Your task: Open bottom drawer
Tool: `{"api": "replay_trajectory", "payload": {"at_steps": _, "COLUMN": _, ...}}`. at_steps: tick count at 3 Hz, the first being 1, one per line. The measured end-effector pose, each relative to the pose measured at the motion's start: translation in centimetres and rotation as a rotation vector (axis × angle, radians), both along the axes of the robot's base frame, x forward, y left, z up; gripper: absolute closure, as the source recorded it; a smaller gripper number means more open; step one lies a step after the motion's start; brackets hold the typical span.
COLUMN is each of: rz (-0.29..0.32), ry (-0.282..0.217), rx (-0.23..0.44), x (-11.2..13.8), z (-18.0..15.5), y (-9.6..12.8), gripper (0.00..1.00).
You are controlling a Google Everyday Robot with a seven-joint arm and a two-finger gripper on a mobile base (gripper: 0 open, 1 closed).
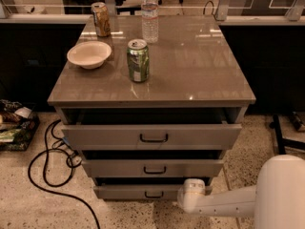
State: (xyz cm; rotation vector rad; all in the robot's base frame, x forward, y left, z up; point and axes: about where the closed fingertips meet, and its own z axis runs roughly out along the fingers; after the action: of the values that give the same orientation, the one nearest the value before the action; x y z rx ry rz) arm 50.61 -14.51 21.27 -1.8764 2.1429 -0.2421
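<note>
**Grey drawer cabinet with gripper: contents as seen**

1. The bottom drawer (133,192), your task piece. It is the lowest and thinnest of three grey fronts, close to the floor. Its small black loop handle (153,194) sits at the middle, and a dark gap shows above the front.
2. The gripper (190,197). It is low at the near right, on the end of a white arm (228,204) that reaches in from the right. It sits at the right end of the bottom drawer's front, to the right of the handle. You cannot tell whether it touches the front, but the pincer is partly apart.
3. The middle drawer (190,168) and top drawer (200,136). Each has a black handle and a dark gap above it.
4. The cabinet top (200,66). A green can (137,60) stands near the middle, and a pale bowl (89,54) is to its left. A water bottle (149,14) and a tan can (100,19) stand at the far edge.
5. The floor on the left. A black cable (47,173) lies there in loops.
</note>
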Motion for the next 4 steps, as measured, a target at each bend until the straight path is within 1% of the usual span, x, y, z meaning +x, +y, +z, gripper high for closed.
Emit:
{"api": "replay_trajectory", "payload": {"at_steps": 1, "rz": 0.001, "ry": 0.003, "rx": 0.0, "x": -0.1, "z": -0.1, "y": 0.1, "gripper": 0.96}}
{"api": "replay_trajectory", "payload": {"at_steps": 2, "rz": 0.001, "ry": 0.003, "rx": 0.001, "x": -0.1, "z": -0.2, "y": 0.1, "gripper": 1.0}}
{"api": "replay_trajectory", "payload": {"at_steps": 3, "rz": 0.001, "ry": 0.003, "rx": 0.001, "x": -0.2, "z": -0.2, "y": 0.1, "gripper": 1.0}}
{"api": "replay_trajectory", "payload": {"at_steps": 4, "rz": -0.004, "ry": -0.044, "rx": -0.008, "x": 1.0, "z": -0.1, "y": -0.2, "gripper": 1.0}}
